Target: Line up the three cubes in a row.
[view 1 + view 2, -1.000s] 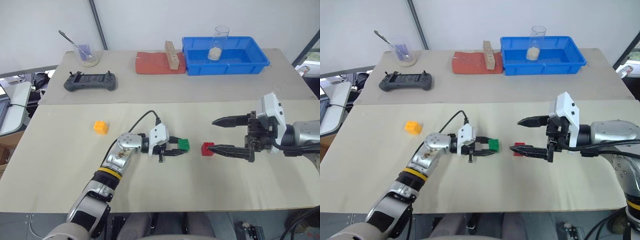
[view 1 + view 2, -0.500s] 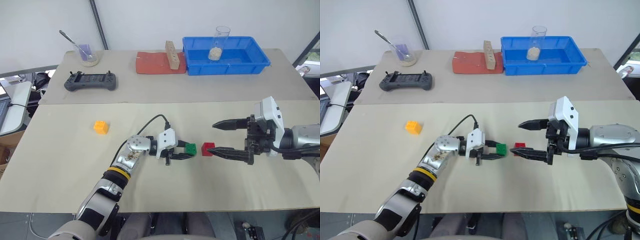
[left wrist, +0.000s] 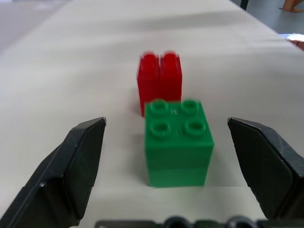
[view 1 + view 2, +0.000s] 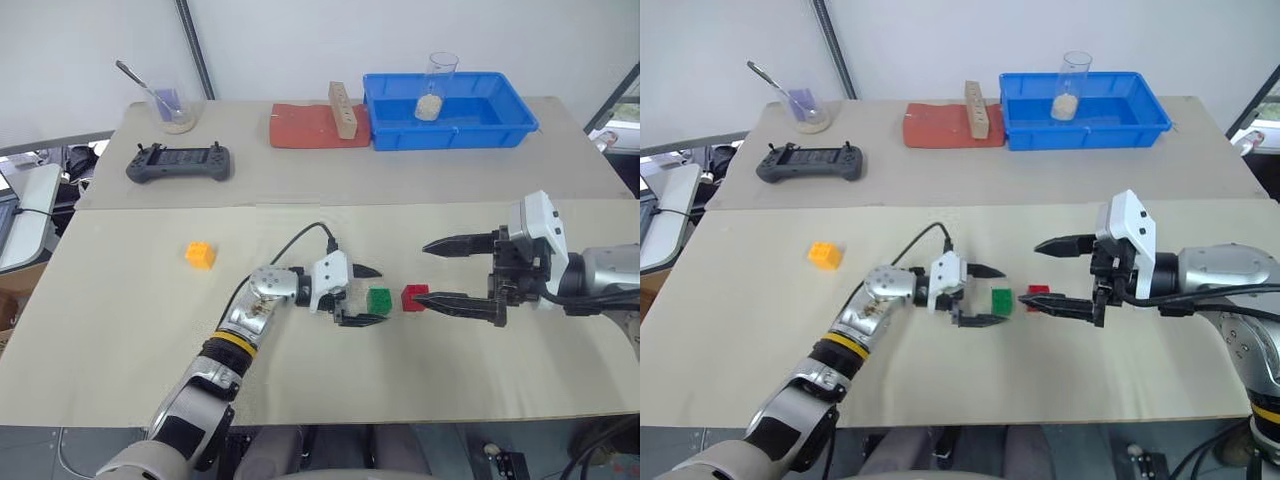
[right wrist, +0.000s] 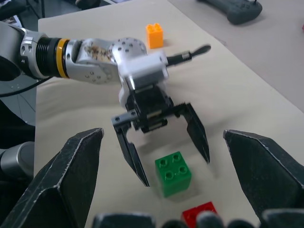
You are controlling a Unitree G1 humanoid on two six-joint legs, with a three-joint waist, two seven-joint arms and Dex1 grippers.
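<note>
The green cube [image 3: 178,142] stands on the table just left of the red cube [image 4: 414,297], with a small gap between them. My left gripper [image 4: 380,295] is open, one finger on each side of the green cube and neither touching it. My right gripper [image 4: 428,272] is open too; its near finger is well above the red cube. The orange-yellow cube [image 4: 200,255] sits alone far to the left on the same table.
On the far table are a blue bin [image 4: 450,138] holding a glass jar [image 4: 440,85], a red mat [image 4: 305,127] with a tan wooden block [image 4: 345,110], a black controller [image 4: 180,162] and a beaker with a spoon [image 4: 175,110].
My left gripper carried the green cube rightwards to the red cube, then opened and let it go. The right gripper stayed where it was.
</note>
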